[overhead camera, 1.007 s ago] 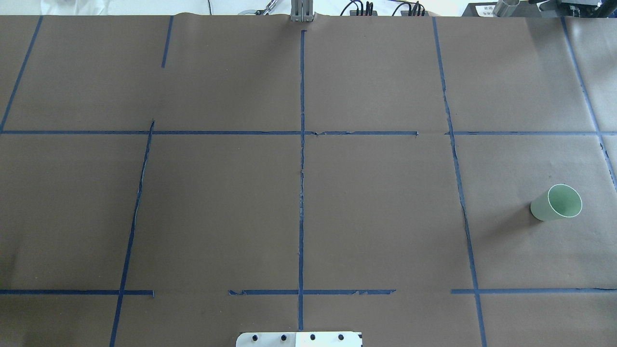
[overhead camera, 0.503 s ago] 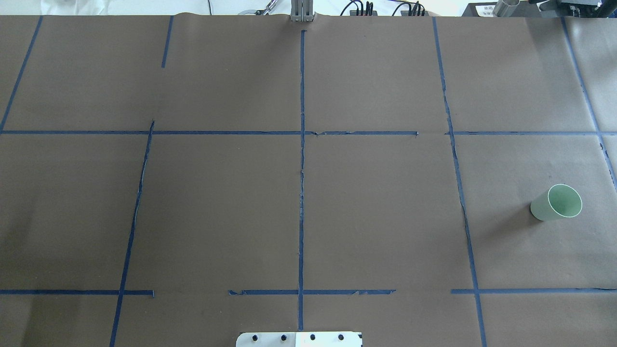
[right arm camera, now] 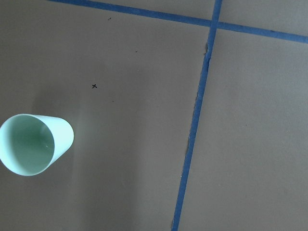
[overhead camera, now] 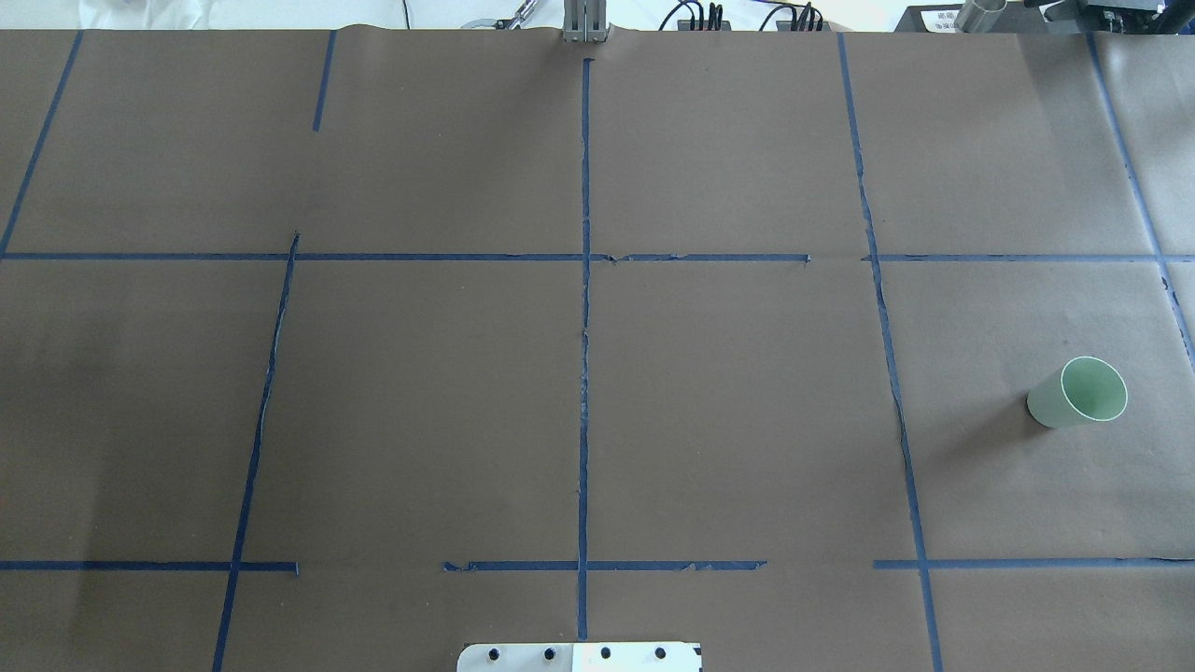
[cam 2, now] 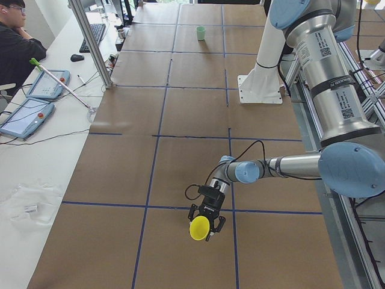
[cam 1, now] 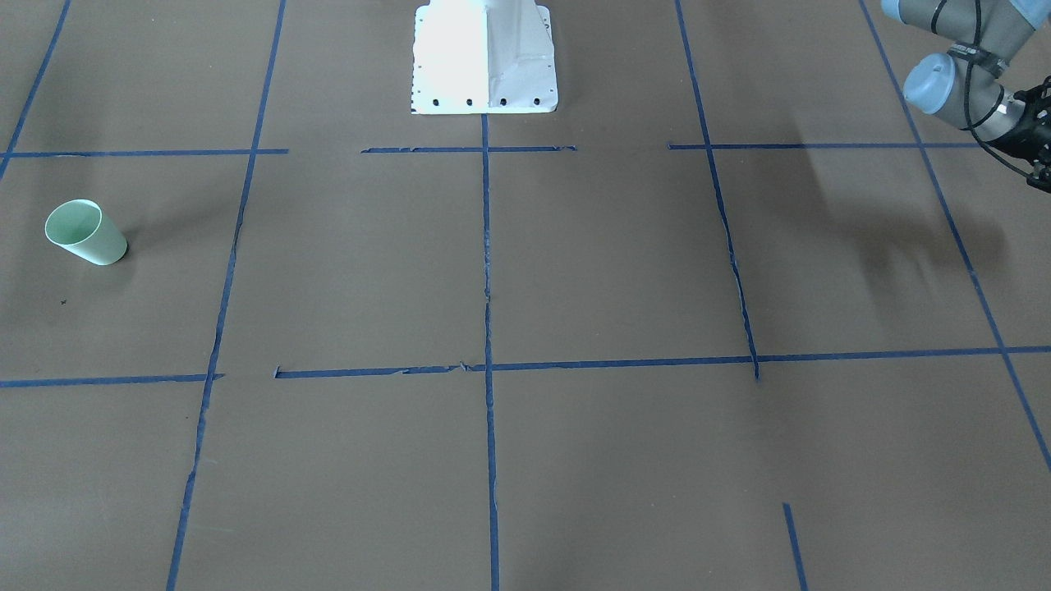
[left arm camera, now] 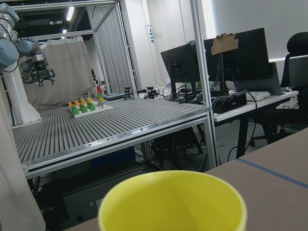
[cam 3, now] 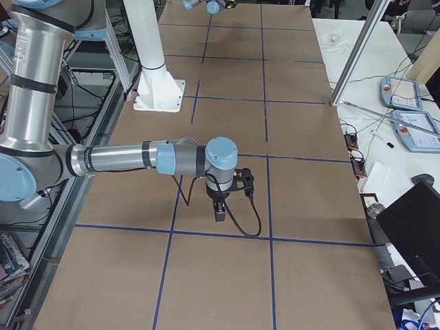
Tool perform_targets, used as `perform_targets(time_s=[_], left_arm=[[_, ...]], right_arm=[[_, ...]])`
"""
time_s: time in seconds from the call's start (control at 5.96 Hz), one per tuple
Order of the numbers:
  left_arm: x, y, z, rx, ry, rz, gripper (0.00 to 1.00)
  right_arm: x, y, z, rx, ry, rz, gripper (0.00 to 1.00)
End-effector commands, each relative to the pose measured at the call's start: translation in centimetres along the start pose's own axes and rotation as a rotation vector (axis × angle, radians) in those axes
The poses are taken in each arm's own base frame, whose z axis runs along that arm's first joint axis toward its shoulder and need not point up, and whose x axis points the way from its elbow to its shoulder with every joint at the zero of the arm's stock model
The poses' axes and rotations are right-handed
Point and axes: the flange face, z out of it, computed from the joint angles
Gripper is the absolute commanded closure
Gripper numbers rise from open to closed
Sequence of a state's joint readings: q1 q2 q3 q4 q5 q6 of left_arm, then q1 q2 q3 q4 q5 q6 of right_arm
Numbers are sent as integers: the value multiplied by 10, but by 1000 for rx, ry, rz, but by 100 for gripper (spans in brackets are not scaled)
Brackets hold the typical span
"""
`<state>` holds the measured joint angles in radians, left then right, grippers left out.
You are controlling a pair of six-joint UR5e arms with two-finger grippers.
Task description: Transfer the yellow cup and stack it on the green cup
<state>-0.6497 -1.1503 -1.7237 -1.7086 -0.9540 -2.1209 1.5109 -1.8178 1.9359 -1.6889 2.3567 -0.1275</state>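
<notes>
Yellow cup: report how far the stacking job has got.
Done: the yellow cup looks lifted off the table, at the left hand. In hand: the carry; that hand is shut on the cup. Left: the green cup stands empty at the right end, so transfer and stacking remain.

The left wrist view cuts the yellow cup off at 6 o'clock. The right end effector is empty; whether it is open or shut cannot be read.

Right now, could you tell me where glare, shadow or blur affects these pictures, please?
Front-facing view: the white robot base is blown out, and a soft, diffuse shadow dims the table at right. Left wrist view: the yellow cup is close and slightly blurred.
</notes>
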Motion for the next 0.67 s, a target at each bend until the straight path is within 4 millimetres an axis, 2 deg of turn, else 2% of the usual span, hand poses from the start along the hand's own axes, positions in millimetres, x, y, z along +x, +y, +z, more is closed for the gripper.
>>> perform_targets(time_s=[0.0, 0.17, 0.34, 0.5], left_arm=[[59, -66, -6, -41, 153, 47, 50], [95, -106, -16, -33, 244, 78, 50], [120, -141, -29, -12, 352, 131, 50], [131, -143, -55, -136, 579, 135, 51]], right_arm=[[0, 0, 0, 0, -1, 2, 0], [-1, 0, 0, -1, -3, 1, 0], [-3, 0, 0, 4, -28, 2, 0], [-3, -1, 0, 3, -28, 1, 0]])
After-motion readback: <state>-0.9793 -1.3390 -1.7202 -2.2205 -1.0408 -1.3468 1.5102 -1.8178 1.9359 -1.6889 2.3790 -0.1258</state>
